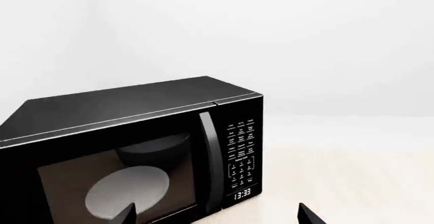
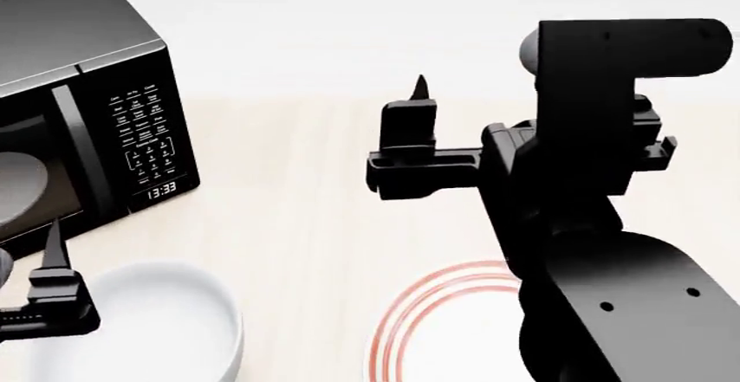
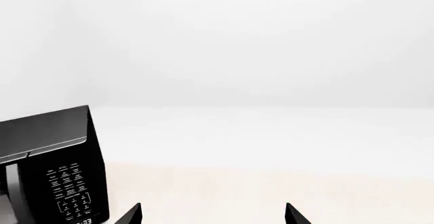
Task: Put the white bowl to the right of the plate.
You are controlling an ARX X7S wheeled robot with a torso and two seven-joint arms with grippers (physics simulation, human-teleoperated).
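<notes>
The white bowl (image 2: 156, 326) sits on the table at the near left, in front of the microwave. The plate (image 2: 434, 317) with red rings lies to its right, partly hidden under my right arm. My left gripper (image 1: 217, 217) is open and empty; one of its fingers (image 2: 54, 265) rises just left of the bowl's rim. My right gripper (image 3: 211, 216) is open and empty, held above the table beyond the plate; one of its fingers (image 2: 418, 109) points up. Neither wrist view shows the bowl or the plate.
A black microwave (image 2: 104, 96) stands at the far left with its door shut, and it also shows in the left wrist view (image 1: 135, 132) and the right wrist view (image 3: 61, 168). A greyish disc (image 1: 129, 191) shows in its door. The light wooden table (image 2: 301, 191) runs back to a white wall.
</notes>
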